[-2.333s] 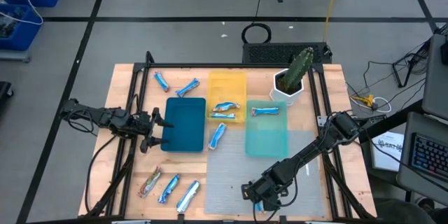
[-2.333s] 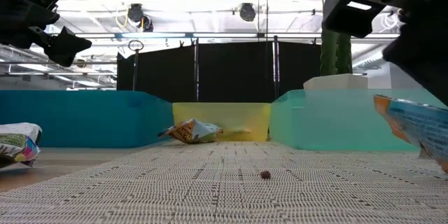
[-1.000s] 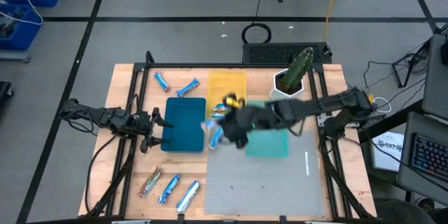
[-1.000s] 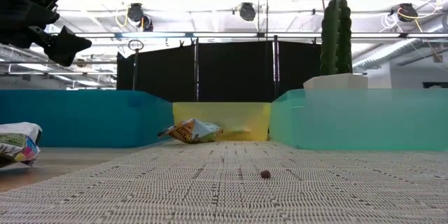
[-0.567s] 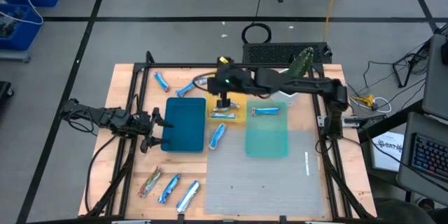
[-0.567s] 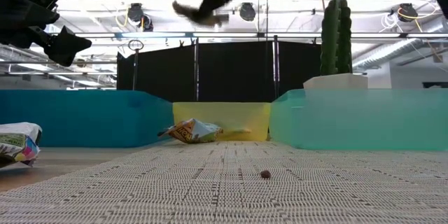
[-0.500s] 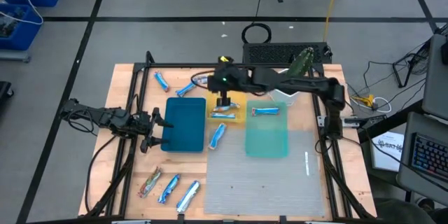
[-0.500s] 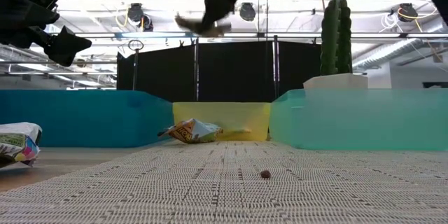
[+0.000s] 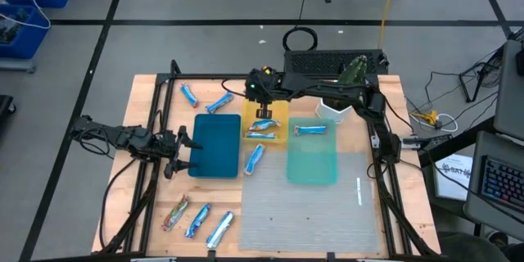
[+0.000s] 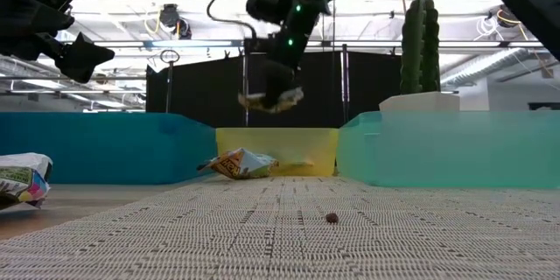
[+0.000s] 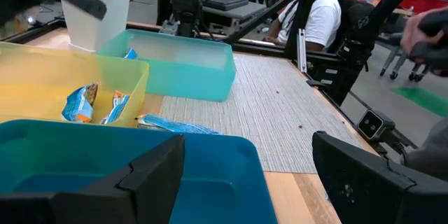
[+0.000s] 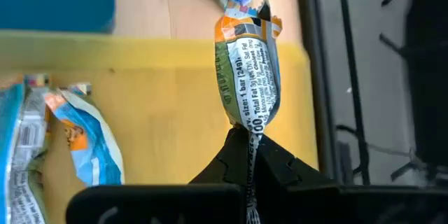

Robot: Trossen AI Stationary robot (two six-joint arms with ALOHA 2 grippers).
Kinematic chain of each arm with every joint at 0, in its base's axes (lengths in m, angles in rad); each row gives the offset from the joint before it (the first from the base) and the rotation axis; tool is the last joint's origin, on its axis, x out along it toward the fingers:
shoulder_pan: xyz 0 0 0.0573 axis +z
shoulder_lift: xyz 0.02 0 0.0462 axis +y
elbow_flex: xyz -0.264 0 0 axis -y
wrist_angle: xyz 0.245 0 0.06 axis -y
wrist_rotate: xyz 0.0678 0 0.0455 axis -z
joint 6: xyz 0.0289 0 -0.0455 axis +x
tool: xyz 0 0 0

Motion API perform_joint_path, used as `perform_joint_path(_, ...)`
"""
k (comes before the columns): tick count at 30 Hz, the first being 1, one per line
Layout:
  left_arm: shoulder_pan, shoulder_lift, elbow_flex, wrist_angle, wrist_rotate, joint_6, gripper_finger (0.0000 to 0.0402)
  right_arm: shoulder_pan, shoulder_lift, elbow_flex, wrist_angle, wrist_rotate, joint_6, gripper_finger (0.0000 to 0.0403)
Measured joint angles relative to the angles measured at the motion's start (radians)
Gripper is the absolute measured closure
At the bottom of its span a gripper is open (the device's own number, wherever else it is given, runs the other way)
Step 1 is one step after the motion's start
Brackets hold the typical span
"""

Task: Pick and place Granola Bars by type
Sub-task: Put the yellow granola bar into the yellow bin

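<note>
My right gripper (image 9: 261,111) hangs over the yellow tray (image 9: 277,97), shut on an orange-and-white granola bar (image 12: 246,77). Two blue bars (image 9: 261,130) lie in that tray and one (image 9: 309,129) lies in the teal tray (image 9: 311,164). Another bar (image 9: 255,157) lies on the table beside the blue tray (image 9: 214,146). Two bars (image 9: 205,99) lie at the far left and three (image 9: 197,220) at the near left. My left gripper (image 9: 182,152) waits open, off the table at the blue tray's left side. My right gripper pinches the bar around its middle between its two shut fingers, with the rest of the wrapper reaching out beyond the fingertips. The arm comes down from above. The bar (image 10: 271,99) hangs clear above the yellow tray.
A cactus in a white pot (image 9: 344,90) stands at the far right, close to my right arm. A grey mat (image 9: 311,213) covers the near right of the table. A person sits beyond the table in the left wrist view.
My right gripper has carried the bar from the near part of the grey mat toward the table's far edge. It now stands over the yellow tray and has risen higher above the table. It has shut on the bar.
</note>
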Motion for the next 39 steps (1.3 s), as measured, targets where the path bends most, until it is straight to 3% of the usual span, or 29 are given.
perform_joint_path(15, 0.0, 0.0, 0.0, 0.0, 0.0, 0.0, 0.0091, -0.013, 0.109, -0.009, -0.043, -0.058, 0.084, 0.0403)
perform_joint_path(30, 0.0, 0.0, 0.0, 0.0, 0.0, 0.0, 0.0091, -0.013, 0.113, -0.176, 0.034, -0.079, 0.115, 0.0403)
perform_joint_path(39, 0.0, 0.0, 0.0, 0.0, 0.0, 0.0, 0.0091, -0.013, 0.112, -0.189, 0.101, -0.13, 0.087, 0.0403)
